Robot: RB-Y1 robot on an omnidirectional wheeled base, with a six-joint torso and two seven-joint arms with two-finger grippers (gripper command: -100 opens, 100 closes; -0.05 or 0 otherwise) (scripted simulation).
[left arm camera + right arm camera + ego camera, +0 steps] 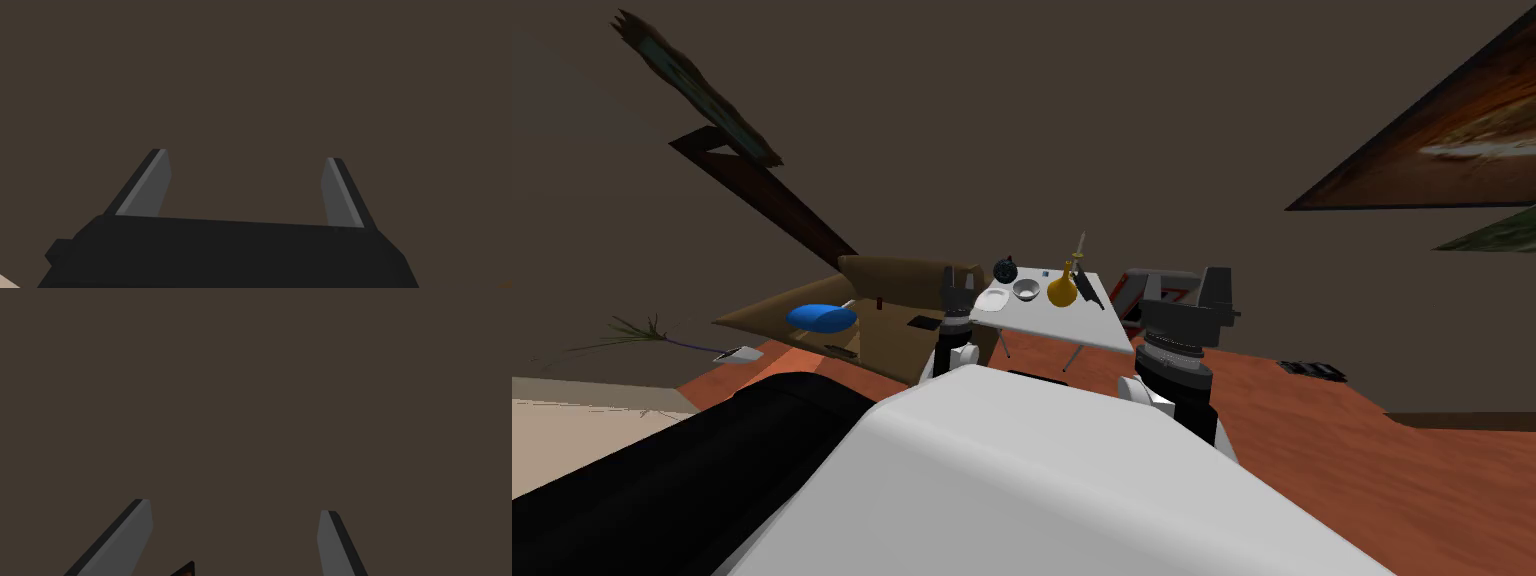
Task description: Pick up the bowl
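Observation:
A small white bowl stands upright on a white table ahead of me. It sits between a white plate and a yellow round vase. My left gripper is raised just left of the table's near corner, short of the bowl. In the left wrist view the left gripper is open and empty, facing a flat brown wall. My right gripper is raised off the table's right end. The right gripper is also open with nothing between its fingers.
A dark round object and a dark flat item also lie on the table. A brown sofa with a blue object stands to the left. A black bulk lies near left. The floor is orange-red.

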